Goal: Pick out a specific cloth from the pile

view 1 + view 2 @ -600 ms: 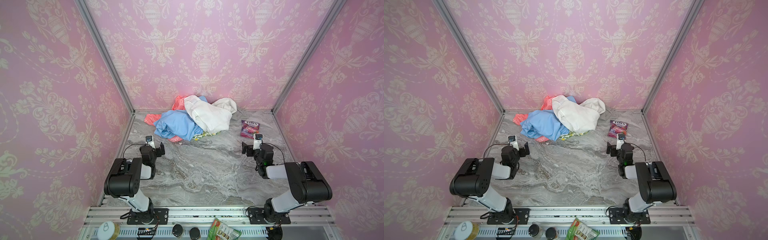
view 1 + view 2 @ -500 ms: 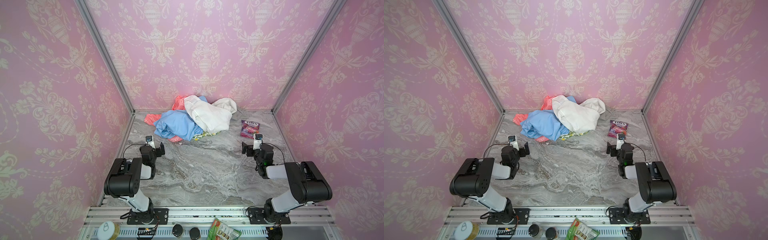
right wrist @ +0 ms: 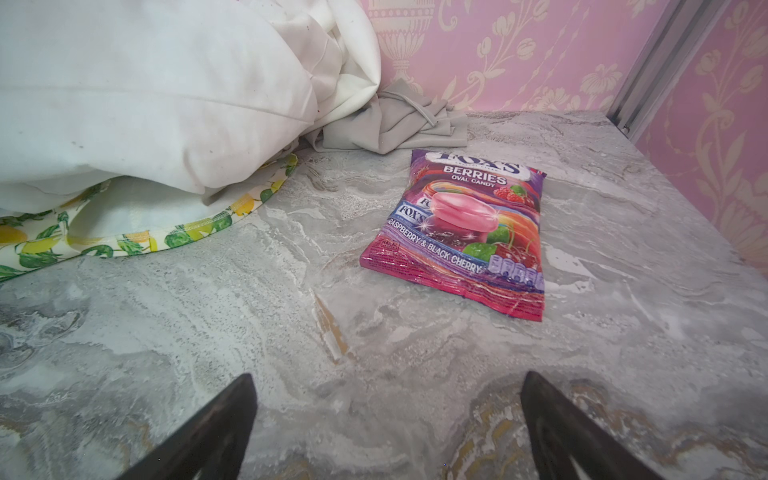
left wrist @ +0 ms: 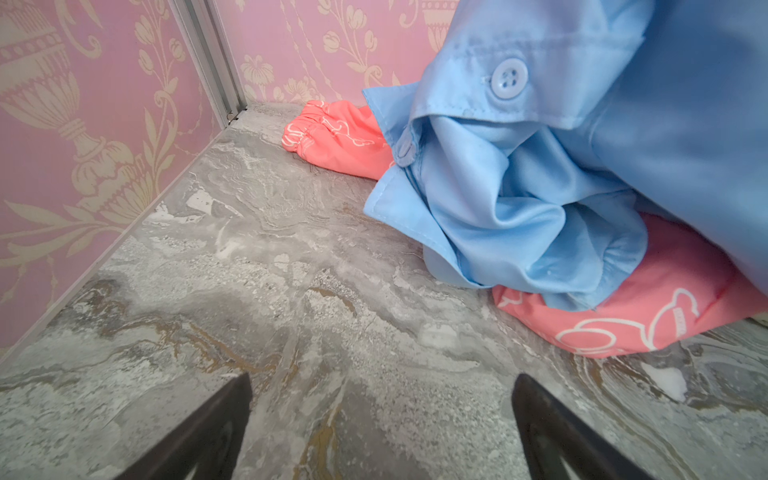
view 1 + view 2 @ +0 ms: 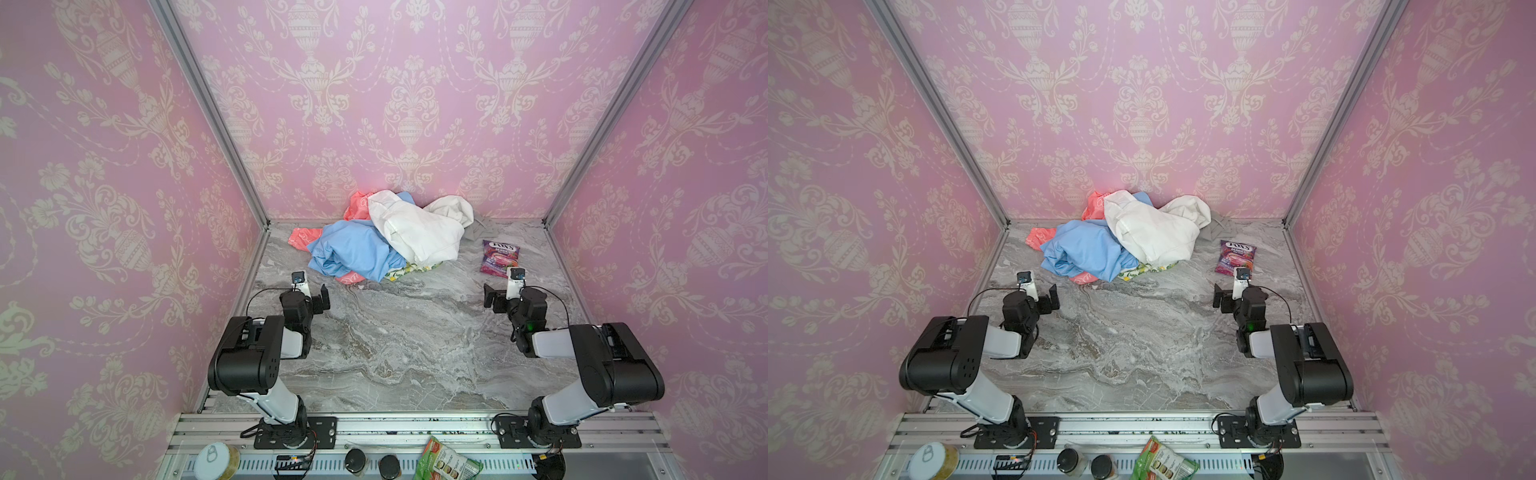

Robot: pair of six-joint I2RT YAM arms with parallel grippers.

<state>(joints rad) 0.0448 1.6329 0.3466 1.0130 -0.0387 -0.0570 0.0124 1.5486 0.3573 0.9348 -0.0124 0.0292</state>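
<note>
Looking at the pile [image 5: 386, 237] bunched up at the far end of the table [image 5: 415, 332]: the blue cloth [image 5: 353, 249] sits front-left and the white cloth [image 5: 419, 232] is draped over the top and right. A lemon-print piece [image 3: 124, 245] pokes out from under the white one at the near edge, and a small grey rag [image 3: 399, 124] is tucked in behind.

The cloth [image 5: 302, 238] we actually want, the coral one with white outlines, is mostly buried. In both top views only bits of it show. One flap sticks out on the table at the pile's left, another patch peeks up at the back, and a small corner shows under the blue cloth's near edge. The left wrist view gets that corner nicely, lying on the table with blue folds sitting on top of it.

The left gripper [image 4: 380, 386] is spread wide with nothing in it, near the pile's front-left and not touching any fabric. The right gripper [image 3: 386, 376] is wide apart too, also empty. It's just short of a purple candy packet [image 5: 500, 257] lying flat to the right of the pile, clear of the cloths.
</note>
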